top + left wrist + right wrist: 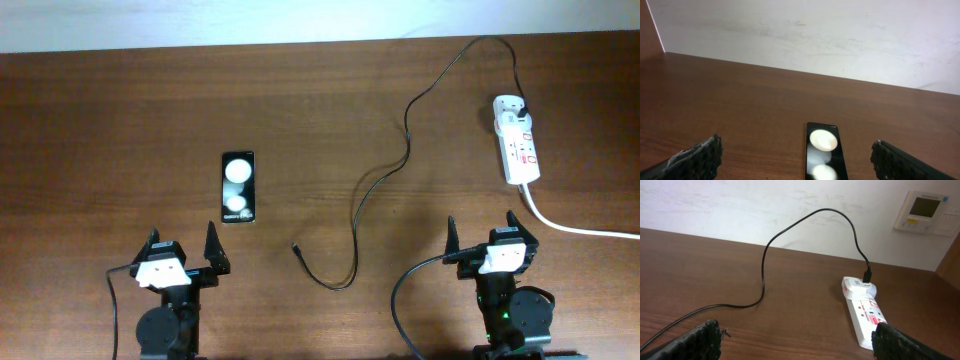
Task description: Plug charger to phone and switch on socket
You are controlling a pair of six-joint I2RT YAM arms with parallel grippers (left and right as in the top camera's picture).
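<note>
Judging nothing done yet, I saw the socket [518, 145] ahead of my right gripper [481, 228], untouched, its switch too small to read. The phone [238, 187] lay just ahead of my left gripper [183, 240]. The charger [763, 275] left its tip [296, 247] loose between both grippers, plugged into nothing. Both grippers stood spread wide, empty.

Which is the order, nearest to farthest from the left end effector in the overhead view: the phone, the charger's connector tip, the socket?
1. the phone, just ahead of the left end effector, slightly to its right.
2. the charger's connector tip, farther right, near mid-table.
3. the socket, on the far right.
</note>
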